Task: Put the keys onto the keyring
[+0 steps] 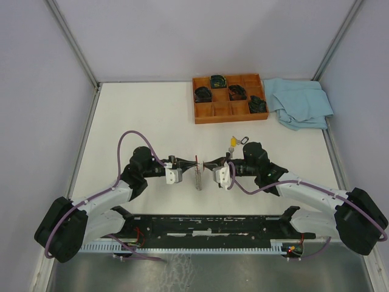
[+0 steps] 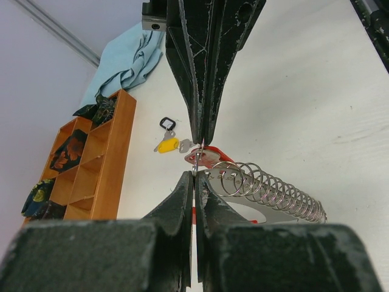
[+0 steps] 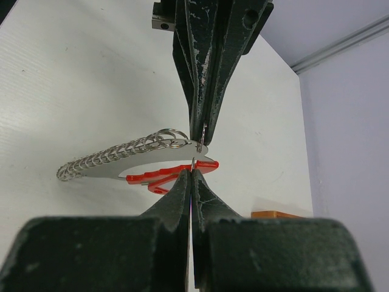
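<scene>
My two grippers meet tip to tip above the middle of the table. The left gripper [image 1: 195,163] [image 2: 195,174] is shut on the thin silver ring of the keyring [image 2: 198,159]. The right gripper [image 1: 207,164] [image 3: 191,171] is shut on the same ring from the opposite side. The keyring's curved red band [image 3: 176,173] [image 2: 214,156], a flat silver plate and a chain of small rings [image 3: 109,157] hang between and below the fingers [image 1: 199,177]. One key with a yellow cap [image 1: 232,143] [image 2: 167,146] lies on the table behind the right gripper, free of both grippers.
A small black oval loop [image 1: 245,140] [image 2: 167,124] and a plain silver key [image 2: 185,145] lie beside the yellow key. A wooden compartment tray [image 1: 231,120] holding dark bundles stands at the back. A blue cloth [image 1: 301,102] lies to its right. A black rail [image 1: 206,225] runs along the near edge.
</scene>
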Controlling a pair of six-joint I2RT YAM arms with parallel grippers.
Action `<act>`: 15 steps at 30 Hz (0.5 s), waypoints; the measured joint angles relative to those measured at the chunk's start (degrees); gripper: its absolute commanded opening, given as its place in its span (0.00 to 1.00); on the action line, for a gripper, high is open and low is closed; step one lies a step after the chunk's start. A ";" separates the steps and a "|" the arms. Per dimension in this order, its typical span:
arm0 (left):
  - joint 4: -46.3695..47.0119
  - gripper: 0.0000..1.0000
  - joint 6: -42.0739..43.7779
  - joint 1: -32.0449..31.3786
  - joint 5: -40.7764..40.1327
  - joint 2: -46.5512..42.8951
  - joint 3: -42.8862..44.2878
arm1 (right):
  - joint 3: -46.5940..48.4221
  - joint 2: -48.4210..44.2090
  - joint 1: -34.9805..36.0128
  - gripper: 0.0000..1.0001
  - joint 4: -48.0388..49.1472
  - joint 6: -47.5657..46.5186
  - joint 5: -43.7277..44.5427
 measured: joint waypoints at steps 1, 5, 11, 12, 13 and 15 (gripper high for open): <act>-0.04 0.03 0.00 0.00 0.00 0.00 0.00 | 0.00 0.00 0.00 0.01 -0.02 0.00 0.00; -0.04 0.03 0.00 0.00 0.00 0.00 0.00 | 0.00 0.00 0.07 0.01 0.04 0.02 0.26; -0.07 0.03 0.00 0.00 0.02 0.00 0.00 | 0.00 0.00 0.35 0.01 0.31 0.17 0.42; -0.07 0.03 0.00 0.00 0.00 0.00 0.00 | 0.00 0.00 0.37 0.01 0.33 0.20 0.44; -0.07 0.03 0.00 0.00 0.02 0.02 0.00 | 0.00 0.00 0.37 0.01 0.31 0.20 0.44; -0.07 0.03 0.00 0.00 0.02 0.07 0.00 | 0.00 0.00 0.39 0.01 0.33 0.20 0.46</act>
